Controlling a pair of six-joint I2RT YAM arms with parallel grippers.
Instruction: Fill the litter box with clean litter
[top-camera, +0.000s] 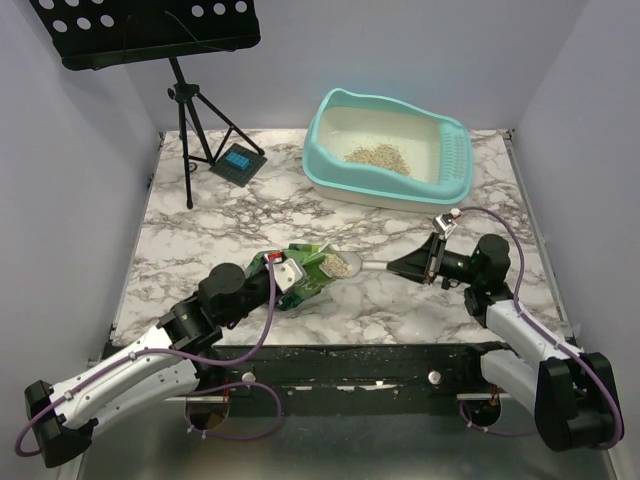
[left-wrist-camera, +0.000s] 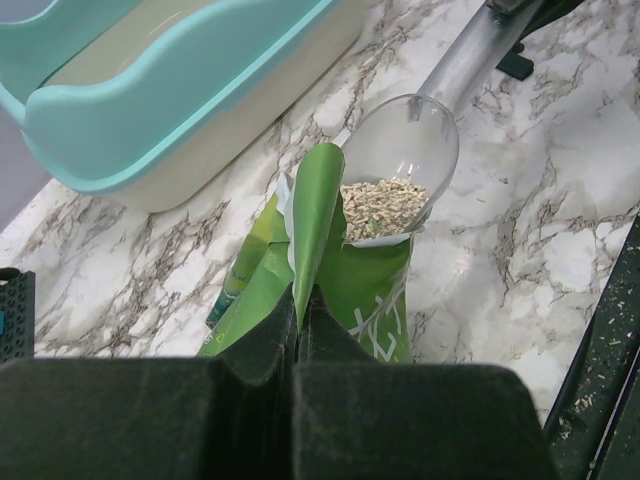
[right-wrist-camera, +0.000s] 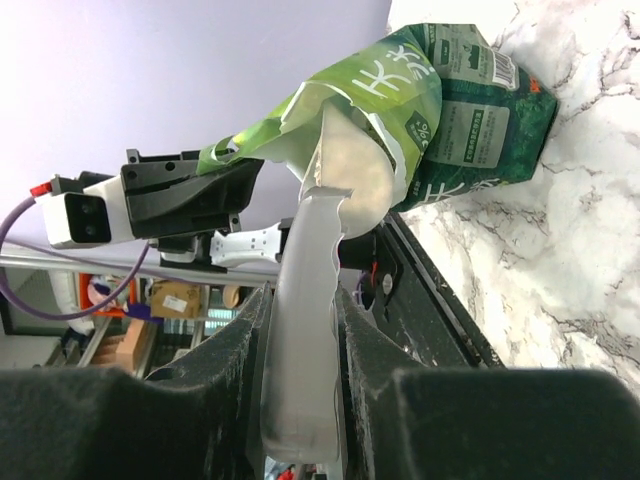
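Note:
The turquoise litter box (top-camera: 458, 150) stands at the back right, and a small pile of clean litter (top-camera: 377, 157) lies inside it. Its rim also shows in the left wrist view (left-wrist-camera: 180, 110). A green bag (top-camera: 305, 278) lies mid-table. My left gripper (left-wrist-camera: 303, 295) is shut on the bag's upturned edge (left-wrist-camera: 315, 200) and holds the mouth open. My right gripper (right-wrist-camera: 300, 300) is shut on the handle of a clear plastic scoop (right-wrist-camera: 312, 250). The scoop's bowl (left-wrist-camera: 410, 150) sits at the bag's mouth with beige granules (left-wrist-camera: 382, 205) in it.
A black music stand on a tripod (top-camera: 190, 120) occupies the back left corner, with a small dark device (top-camera: 238, 162) beside its feet. A black rail (top-camera: 350, 355) runs along the table's near edge, dusted with stray granules. Grey walls close in both sides.

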